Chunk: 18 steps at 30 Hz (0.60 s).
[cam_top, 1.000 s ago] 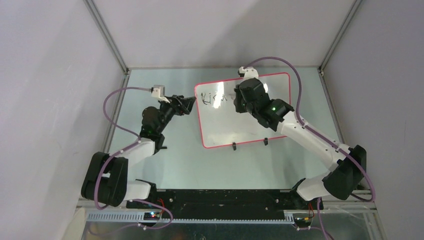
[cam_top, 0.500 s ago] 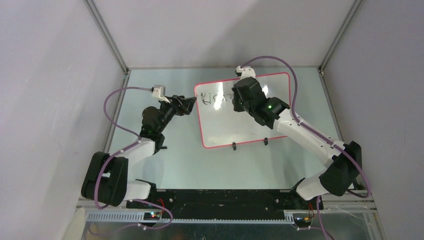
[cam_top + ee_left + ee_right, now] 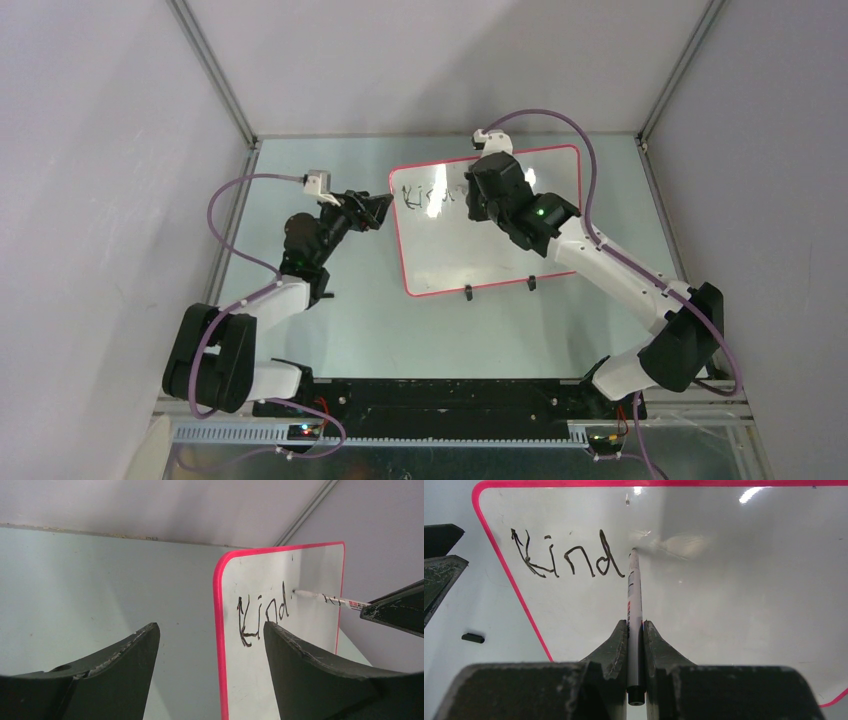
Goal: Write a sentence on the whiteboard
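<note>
The whiteboard (image 3: 470, 255) stands on the table, white with a red-pink rim. The sentence (image 3: 566, 555) reads "Kind" in black near the board's upper left corner; it also shows in the left wrist view (image 3: 262, 615) and the top view (image 3: 425, 198). My right gripper (image 3: 635, 622) is shut on a white marker (image 3: 634, 595) whose tip rests on the board just right of the "d". The marker also shows in the left wrist view (image 3: 330, 599). My left gripper (image 3: 210, 627) is open, with the board's left rim (image 3: 218, 630) between its jaws; neither jaw touches the rim.
Two black clip feet (image 3: 468, 292) (image 3: 532, 283) sit at the board's near edge. A small black cap-like piece (image 3: 473, 638) lies on the table left of the board. Grey walls and metal frame posts (image 3: 215, 75) close in the table.
My right gripper with the marker has shifted slightly left and toward the back over the board. The left arm has not moved.
</note>
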Tool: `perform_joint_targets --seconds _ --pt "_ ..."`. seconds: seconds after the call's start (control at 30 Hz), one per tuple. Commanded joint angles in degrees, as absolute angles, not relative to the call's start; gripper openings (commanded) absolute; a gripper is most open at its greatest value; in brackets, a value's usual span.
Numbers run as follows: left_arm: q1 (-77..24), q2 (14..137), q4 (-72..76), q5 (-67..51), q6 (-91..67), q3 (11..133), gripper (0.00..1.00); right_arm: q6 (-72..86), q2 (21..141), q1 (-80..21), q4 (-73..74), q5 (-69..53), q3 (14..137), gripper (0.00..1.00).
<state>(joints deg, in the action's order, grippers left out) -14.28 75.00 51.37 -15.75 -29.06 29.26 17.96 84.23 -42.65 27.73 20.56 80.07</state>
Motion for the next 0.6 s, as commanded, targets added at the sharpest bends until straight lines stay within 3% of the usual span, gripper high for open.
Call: perform_joint_targets --seconds 0.0,0.33,0.57 --pt "-14.7 74.4 53.5 -16.8 -28.9 31.0 0.82 17.7 84.6 -42.8 27.6 21.7 82.6 0.00" --pt "-14.8 74.8 53.5 -17.4 -29.0 31.4 0.81 17.7 85.2 -42.8 27.7 20.6 82.7 0.00" --pt "-14.9 77.1 53.4 -19.4 -30.1 33.7 0.74 17.7 85.2 -42.8 28.0 20.6 82.7 0.00"
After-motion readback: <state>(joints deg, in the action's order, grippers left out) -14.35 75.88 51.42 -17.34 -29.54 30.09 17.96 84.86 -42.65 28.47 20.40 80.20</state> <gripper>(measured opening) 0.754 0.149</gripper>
